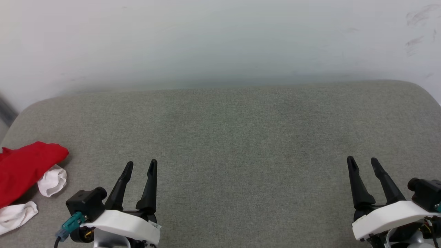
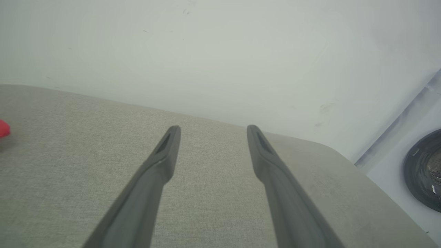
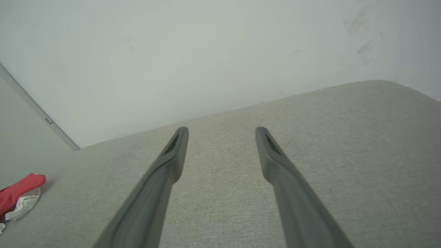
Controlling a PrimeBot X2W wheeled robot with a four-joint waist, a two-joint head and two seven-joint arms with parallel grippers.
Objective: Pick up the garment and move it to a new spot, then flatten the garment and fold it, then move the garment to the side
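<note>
The garment (image 1: 24, 172) lies bunched at the left edge of the grey cushion, red cloth with white sleeve parts beside it; part of it runs past the frame edge. A red tip of the garment (image 2: 3, 129) peeks in at the left of the left wrist view, and the garment (image 3: 19, 193) sits low left in the right wrist view. My left gripper (image 1: 141, 165) hovers open just right of the garment, apart from it, nothing between its fingers. My right gripper (image 1: 362, 161) stands open far to the right, also holding nothing.
The grey fabric cushion (image 1: 234, 144) spans the view, with rounded far corners and a pale wall (image 1: 220, 41) right behind it. A dark round object (image 2: 425, 170) sits on the floor beyond the cushion's corner in the left wrist view.
</note>
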